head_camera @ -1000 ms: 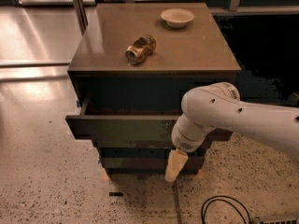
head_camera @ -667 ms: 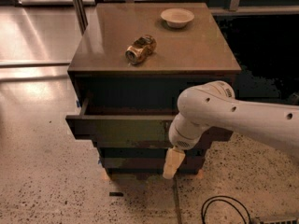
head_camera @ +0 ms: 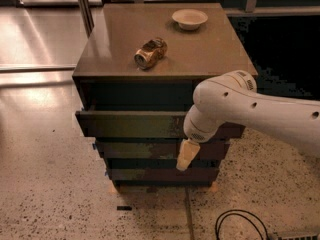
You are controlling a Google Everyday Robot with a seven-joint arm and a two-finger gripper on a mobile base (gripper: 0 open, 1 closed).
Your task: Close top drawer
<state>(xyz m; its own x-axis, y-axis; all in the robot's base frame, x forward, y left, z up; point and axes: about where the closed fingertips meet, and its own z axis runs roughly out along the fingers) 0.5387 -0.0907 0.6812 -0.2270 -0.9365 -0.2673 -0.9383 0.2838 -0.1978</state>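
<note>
The top drawer (head_camera: 127,124) is a wide, dark grey-olive drawer with a flat front. It stands pulled out a short way from the cabinet (head_camera: 165,59), with a dark gap above its front. Two similar darker drawer fronts sit below it. My white arm reaches in from the right, and its wrist covers the right end of the drawer front. My gripper (head_camera: 185,156) points downward in front of the lower drawers, just below the top drawer's front.
A crushed gold can (head_camera: 150,52) lies on its side on the cabinet top. A small white bowl (head_camera: 189,18) stands at the back right of the top. A black cable (head_camera: 240,226) loops on the speckled floor at the lower right.
The arm and gripper have shifted slightly up and toward the cabinet. The drawer's gap looks clearly smaller.
</note>
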